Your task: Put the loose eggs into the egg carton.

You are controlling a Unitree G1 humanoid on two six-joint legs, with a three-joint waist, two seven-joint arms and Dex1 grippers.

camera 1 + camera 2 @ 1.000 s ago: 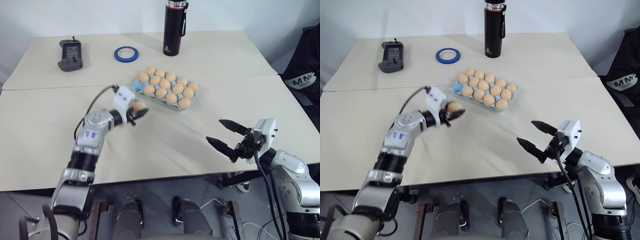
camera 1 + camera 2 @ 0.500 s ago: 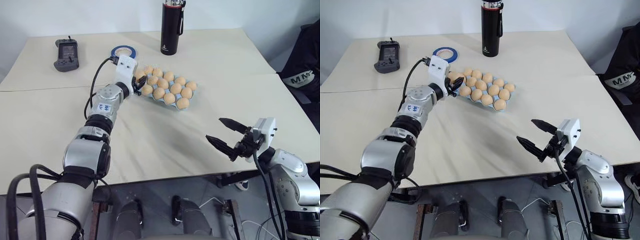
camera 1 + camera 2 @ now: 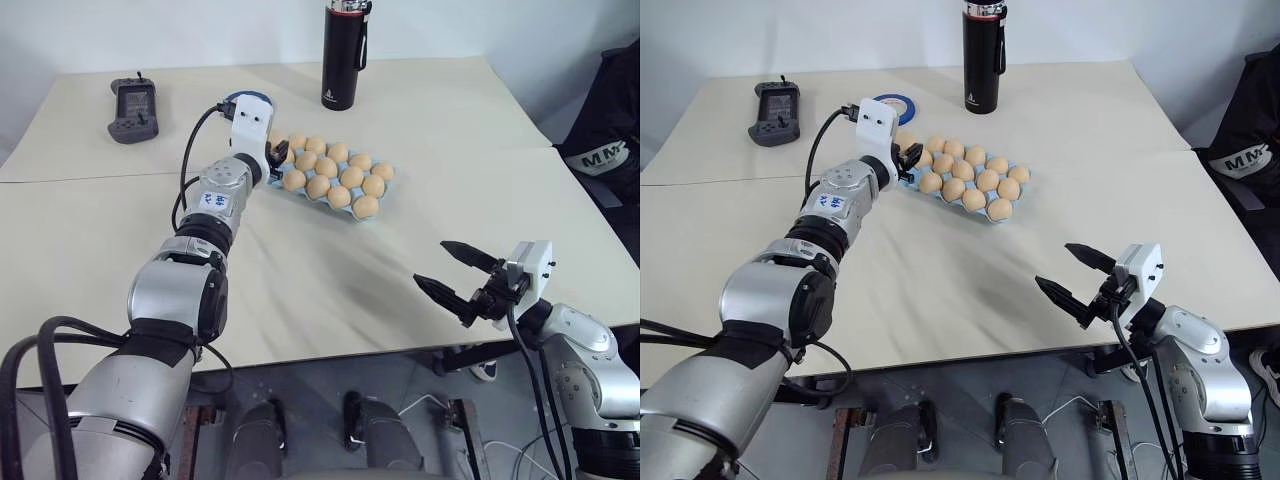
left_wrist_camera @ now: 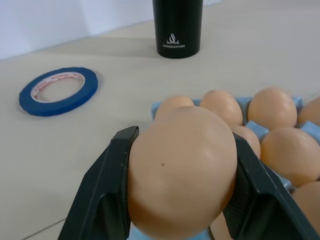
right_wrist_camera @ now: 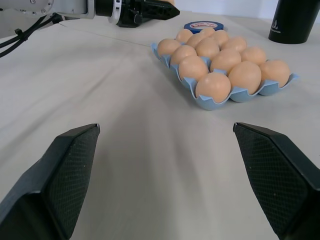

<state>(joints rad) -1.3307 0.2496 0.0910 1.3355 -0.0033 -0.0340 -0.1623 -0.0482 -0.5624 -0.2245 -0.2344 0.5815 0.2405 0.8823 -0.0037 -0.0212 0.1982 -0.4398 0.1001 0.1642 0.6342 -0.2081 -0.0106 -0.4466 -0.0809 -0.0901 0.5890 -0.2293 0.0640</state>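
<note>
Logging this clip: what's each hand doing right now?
Left hand: closed on an egg, at the egg carton.
Right hand: open, empty.

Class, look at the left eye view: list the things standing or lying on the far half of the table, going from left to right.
Grey handheld device → blue tape roll → black bottle. The egg carton lies nearer, partly under the same span, so it is left out.

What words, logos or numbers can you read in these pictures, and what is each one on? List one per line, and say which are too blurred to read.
"MM": dark letters on a white patch on the black item at the table's right edge; the rest is cut off.
Black bottle: white logo with a line of small print under it, too small to read.
Tape roll: red print on its inner ring, too blurred to read.
Left arm sticker: blue marks, unreadable.
</note>
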